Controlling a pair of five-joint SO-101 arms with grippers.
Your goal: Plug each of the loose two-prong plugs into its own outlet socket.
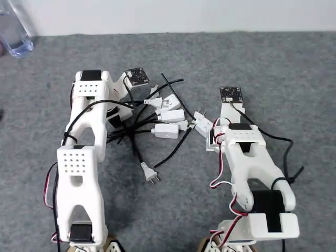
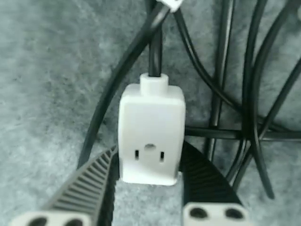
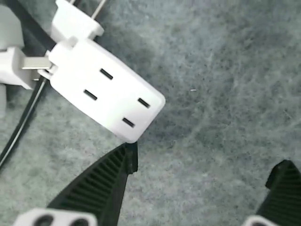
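In the left wrist view, a white socket block [image 2: 150, 117] on a black cable sits between my left gripper's ribbed fingers [image 2: 96, 181], which press on both of its sides. My left gripper [image 2: 149, 157] is shut on it. In the right wrist view, a white two-outlet adapter [image 3: 106, 94] lies on the carpet just ahead of one finger [image 3: 106, 181] of my open right gripper [image 3: 207, 160]. White plugs [image 3: 70, 21] lie against its far end. In the high view, white socket blocks [image 1: 169, 116] and a loose white two-prong plug [image 1: 152, 177] lie between the arms.
Black cables [image 1: 134, 131] tangle across the grey carpet between the arms. A plastic bottle [image 1: 13, 37] stands at the far left corner. Open carpet lies to the right of the right arm [image 1: 252, 163] and in front of the loose white plug.
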